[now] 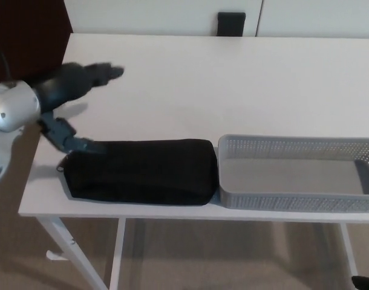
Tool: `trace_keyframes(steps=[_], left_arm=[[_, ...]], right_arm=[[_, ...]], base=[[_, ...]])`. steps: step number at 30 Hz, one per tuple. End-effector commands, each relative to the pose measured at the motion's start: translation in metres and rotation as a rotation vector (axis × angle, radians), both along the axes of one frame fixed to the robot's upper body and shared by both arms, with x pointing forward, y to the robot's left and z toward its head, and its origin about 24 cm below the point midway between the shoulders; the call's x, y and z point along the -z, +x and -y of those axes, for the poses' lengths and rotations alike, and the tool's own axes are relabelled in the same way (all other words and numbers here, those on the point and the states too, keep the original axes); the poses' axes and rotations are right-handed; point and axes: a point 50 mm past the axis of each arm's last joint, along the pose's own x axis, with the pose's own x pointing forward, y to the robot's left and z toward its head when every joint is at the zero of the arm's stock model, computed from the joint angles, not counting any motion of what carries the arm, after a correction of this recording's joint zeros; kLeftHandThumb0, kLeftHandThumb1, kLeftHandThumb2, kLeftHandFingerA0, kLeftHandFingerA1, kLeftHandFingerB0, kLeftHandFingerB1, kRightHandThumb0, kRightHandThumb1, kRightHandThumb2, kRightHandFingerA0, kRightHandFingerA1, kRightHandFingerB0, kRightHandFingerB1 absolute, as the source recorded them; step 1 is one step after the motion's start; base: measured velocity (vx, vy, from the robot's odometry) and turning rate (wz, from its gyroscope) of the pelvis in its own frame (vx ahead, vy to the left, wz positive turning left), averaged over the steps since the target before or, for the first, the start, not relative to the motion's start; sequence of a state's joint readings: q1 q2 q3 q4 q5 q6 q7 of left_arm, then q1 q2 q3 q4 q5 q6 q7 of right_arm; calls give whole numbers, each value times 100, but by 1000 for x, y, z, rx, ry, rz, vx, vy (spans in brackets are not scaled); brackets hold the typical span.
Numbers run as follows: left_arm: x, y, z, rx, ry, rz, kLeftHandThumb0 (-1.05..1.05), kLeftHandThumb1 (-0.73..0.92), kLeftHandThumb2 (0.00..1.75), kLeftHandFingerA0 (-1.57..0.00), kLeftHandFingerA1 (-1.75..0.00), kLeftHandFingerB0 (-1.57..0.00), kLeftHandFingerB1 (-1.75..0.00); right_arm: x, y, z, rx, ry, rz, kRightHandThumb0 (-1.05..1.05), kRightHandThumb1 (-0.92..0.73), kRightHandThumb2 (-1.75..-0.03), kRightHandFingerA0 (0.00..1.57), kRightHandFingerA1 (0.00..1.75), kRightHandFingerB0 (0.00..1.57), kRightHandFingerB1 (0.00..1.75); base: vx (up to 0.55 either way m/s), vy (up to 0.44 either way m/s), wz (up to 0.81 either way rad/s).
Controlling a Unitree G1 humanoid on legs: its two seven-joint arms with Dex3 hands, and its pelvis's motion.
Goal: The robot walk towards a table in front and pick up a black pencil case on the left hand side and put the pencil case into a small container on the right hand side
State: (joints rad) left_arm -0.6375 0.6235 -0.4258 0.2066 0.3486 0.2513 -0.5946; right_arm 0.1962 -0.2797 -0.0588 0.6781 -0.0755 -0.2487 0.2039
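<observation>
White tabletop (pixel 233 84) over beige carpet. Black pencil case (pixel 141 171) at front-left edge, touching grey perforated container (pixel 296 196). Left hand (pixel 66 103) above it, fingers released, spread.

A white bench (pixel 233 84) fills most of the frame on white legs (pixel 69 248). Beige floor (pixel 233 254) (carpet-like) spans the bottom; a black object (pixel 231 24) sits top centre against white panels (pixel 160 15).
</observation>
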Motion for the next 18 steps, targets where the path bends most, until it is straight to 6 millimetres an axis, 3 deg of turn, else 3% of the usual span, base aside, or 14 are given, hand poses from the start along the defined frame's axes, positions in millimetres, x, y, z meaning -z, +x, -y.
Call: trace_keyframes(steps=[1, 18], left_arm=[[1, 1, -17, -93, 106, -95, -63, 40, 76, 0, 0, 0, 0], [-7, -2, 1, -17, 184, -124, -59, 39, 73, 0, 0, 0, 0]], right_arm=[[-4, 0, 11, 27, -37, -21, -29, -63, -58, 53, 49, 28, 37], [-6, 7, 12, 61, -6, -24, -27, -64, -59, 53, 49, 28, 36]], base=[[0, 0, 0], [0, 0, 0]])
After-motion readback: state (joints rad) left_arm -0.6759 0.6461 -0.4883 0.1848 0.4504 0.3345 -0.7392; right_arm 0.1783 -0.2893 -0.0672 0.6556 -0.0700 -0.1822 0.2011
